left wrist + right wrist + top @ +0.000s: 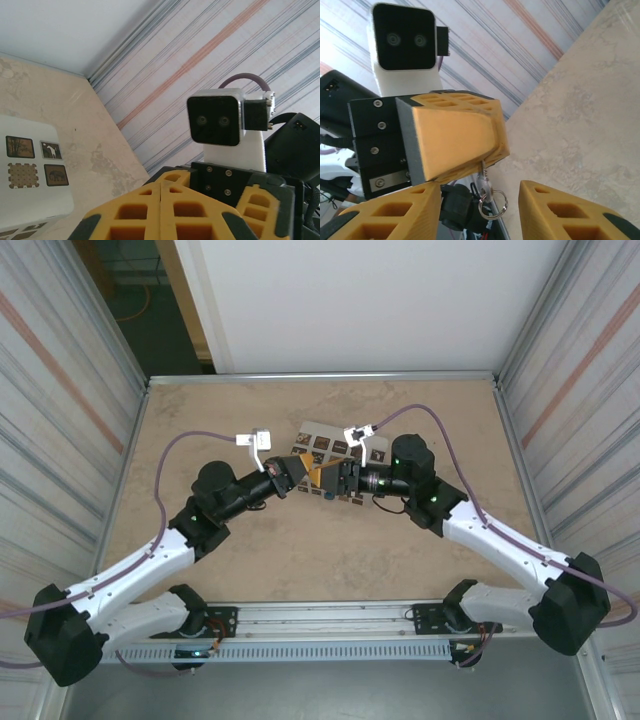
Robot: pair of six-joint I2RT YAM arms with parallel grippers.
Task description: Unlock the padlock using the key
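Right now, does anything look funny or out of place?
Only one thing: a small metal ring dangles in the air from the shut tips of the left gripper, between the open fingers of the right gripper. Nothing looks spilled or broken.

- Two grippers are counted: the left gripper (313, 475) and the right gripper (333, 478).
- Two purple cables (175, 445) are seen.
- One white box (35, 200) is counted.
- One key (482, 176) and one ring (493, 204) are counted.
- One table (300, 550) is seen.

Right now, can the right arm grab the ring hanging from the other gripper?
Probably yes: the ring dangles from the shut left gripper, between the open fingers of the right gripper, nothing blocking.
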